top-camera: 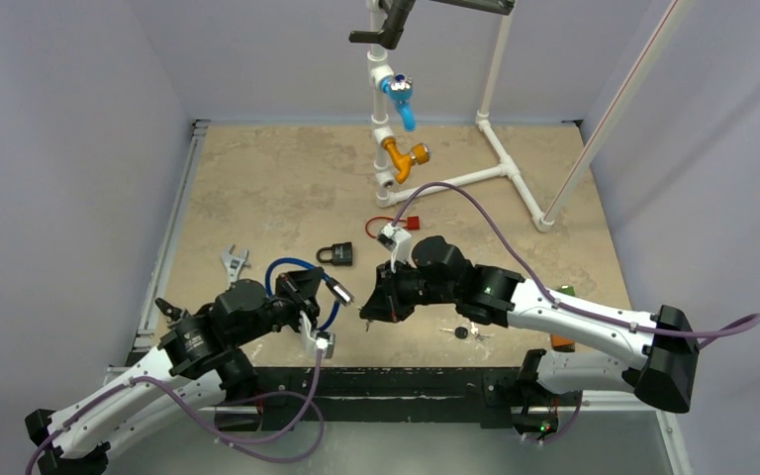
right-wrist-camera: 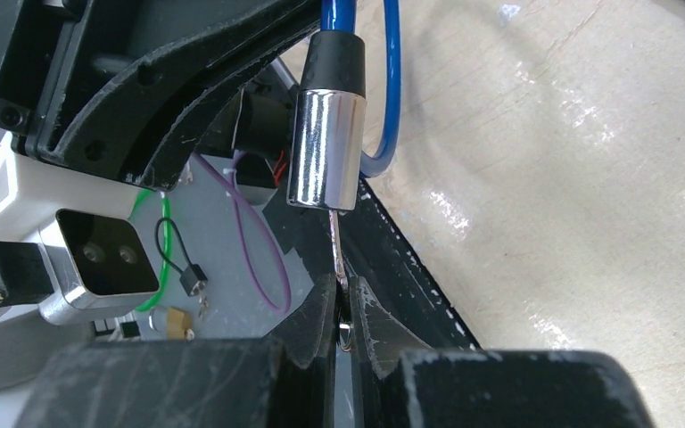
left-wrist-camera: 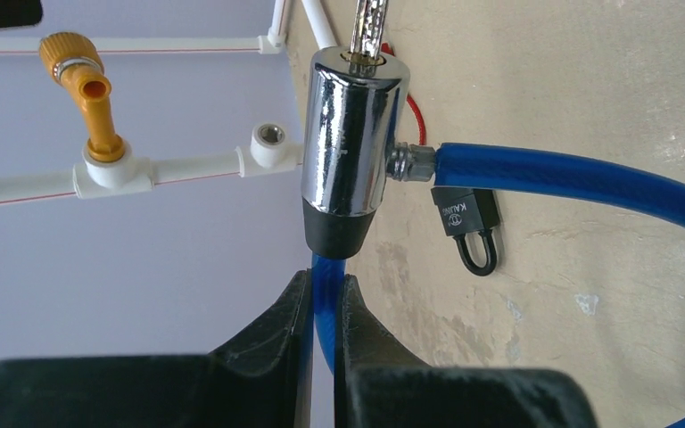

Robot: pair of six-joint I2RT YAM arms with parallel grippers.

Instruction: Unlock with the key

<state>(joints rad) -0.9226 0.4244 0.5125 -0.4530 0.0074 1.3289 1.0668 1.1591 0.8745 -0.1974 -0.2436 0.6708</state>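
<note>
A blue cable lock [top-camera: 287, 265] with a chrome barrel [top-camera: 339, 289] is held well above the near part of the table. My left gripper [left-wrist-camera: 327, 281] is shut on the blue cable [left-wrist-camera: 328, 267] right below the barrel [left-wrist-camera: 352, 143]. From the right, my right gripper [right-wrist-camera: 341, 290] is shut on the head of a silver key [right-wrist-camera: 337, 241]. The key's blade goes into the end of the barrel [right-wrist-camera: 325, 147]. In the left wrist view the key [left-wrist-camera: 370, 31] sticks out of the barrel's far end. The two grippers face each other, close together.
A small black padlock [top-camera: 336, 254] lies behind the grippers, with a silver wrench [top-camera: 234, 262] to its left. Spare keys [top-camera: 467, 332] lie under the right arm. A white pipe frame [top-camera: 500, 173] with a blue tap [top-camera: 401, 99] and a yellow tap [top-camera: 404, 158] stands at the back.
</note>
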